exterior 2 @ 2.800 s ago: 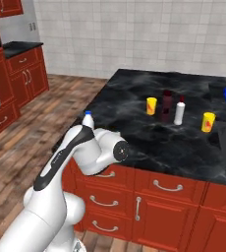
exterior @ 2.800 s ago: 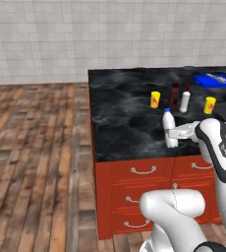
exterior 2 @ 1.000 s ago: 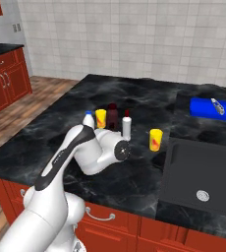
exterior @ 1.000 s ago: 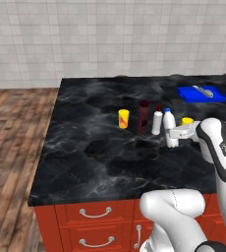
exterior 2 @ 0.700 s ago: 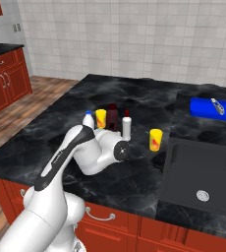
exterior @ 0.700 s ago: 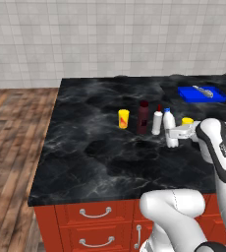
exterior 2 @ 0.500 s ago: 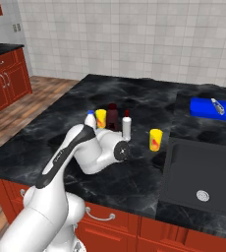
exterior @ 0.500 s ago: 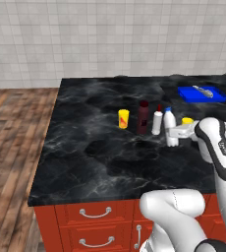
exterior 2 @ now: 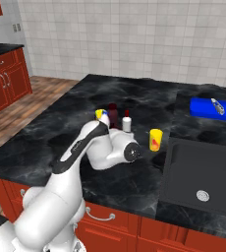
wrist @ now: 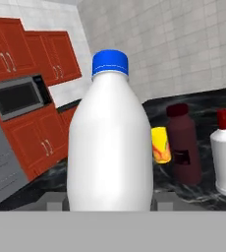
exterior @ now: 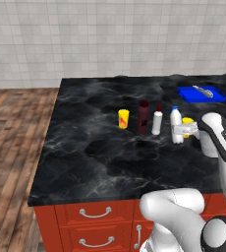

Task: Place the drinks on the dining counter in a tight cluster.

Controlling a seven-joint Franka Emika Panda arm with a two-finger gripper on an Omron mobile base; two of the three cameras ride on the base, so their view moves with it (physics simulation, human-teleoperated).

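We are gripping the blue-capped bottle (exterior: pixel 176 125) with our claw (exterior: pixel 183 130), its fingers clamped on the bottle's lower sides, and we are holding it upright over the black marbled table (exterior: pixel 95 147), toward its right side. In the hand view the bottle (wrist: pixel 110 142) is sitting close between our fingers. Just behind it in the left base view a yellow can (exterior: pixel 187 121) is peeking out; in the right base view that can (exterior 2: pixel 155 139) is standing near the sink (exterior 2: pixel 203 177). Just left of our bottle the white red-capped bottle (exterior: pixel 157 121) is standing, then the maroon bottle (exterior: pixel 143 117) beside it, and the second yellow can (exterior: pixel 123 118) a little apart, farther left. At the far right a blue tray (exterior: pixel 201 93) is lying.
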